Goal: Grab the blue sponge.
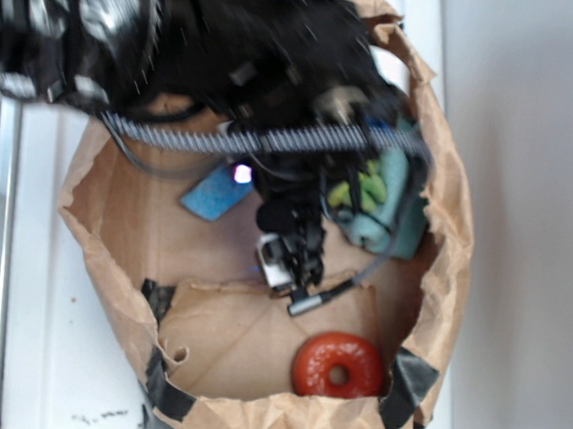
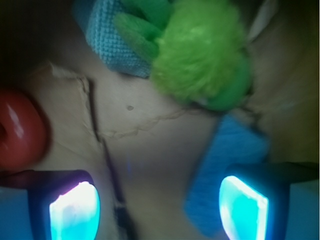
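Your workspace is a brown paper bag (image 1: 116,210) with rolled-down walls, sitting on the white tabletop (image 1: 32,373). Inside, the teal-green cloth (image 1: 392,209) and green plush toy (image 2: 200,55) crowd one side, a red ring (image 1: 338,367) lies near the rim, and the blue sponge (image 1: 213,195) rests flat on the bag floor. Your gripper (image 2: 157,202) hangs wide open above that floor, holding nothing. In the wrist view the sponge sits off-centre, under one fingertip (image 2: 243,205), its long axis running diagonally, so you'd judge a sideways shift and a wrist turn come first.
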Robot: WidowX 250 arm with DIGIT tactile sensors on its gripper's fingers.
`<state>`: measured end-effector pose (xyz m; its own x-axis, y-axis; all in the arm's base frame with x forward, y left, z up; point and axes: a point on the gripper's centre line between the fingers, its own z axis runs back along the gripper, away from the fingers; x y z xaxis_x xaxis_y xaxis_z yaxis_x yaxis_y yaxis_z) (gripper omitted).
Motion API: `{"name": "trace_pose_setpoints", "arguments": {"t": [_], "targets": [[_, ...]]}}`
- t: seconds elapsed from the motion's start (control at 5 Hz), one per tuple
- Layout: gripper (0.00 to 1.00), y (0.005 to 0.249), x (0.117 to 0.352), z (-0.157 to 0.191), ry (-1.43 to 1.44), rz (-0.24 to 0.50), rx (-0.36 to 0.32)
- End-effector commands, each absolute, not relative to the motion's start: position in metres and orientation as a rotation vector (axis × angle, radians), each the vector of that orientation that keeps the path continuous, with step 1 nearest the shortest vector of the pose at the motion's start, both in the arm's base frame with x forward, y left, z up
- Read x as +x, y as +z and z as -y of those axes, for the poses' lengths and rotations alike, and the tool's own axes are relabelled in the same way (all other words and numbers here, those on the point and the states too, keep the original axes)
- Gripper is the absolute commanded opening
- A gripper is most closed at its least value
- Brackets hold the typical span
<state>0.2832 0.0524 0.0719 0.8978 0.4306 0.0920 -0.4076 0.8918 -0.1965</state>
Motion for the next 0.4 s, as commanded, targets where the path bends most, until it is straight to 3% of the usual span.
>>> {"name": "trace_pose_setpoints", "arguments": {"t": [0.0, 0.2], "targets": [[1.0, 0.0522, 0.2802, -0.0565, 0.608, 0.278, -0.134], [1.0, 0.046, 0.2824, -0.0539, 0.614, 0.28, -0.129]]}}
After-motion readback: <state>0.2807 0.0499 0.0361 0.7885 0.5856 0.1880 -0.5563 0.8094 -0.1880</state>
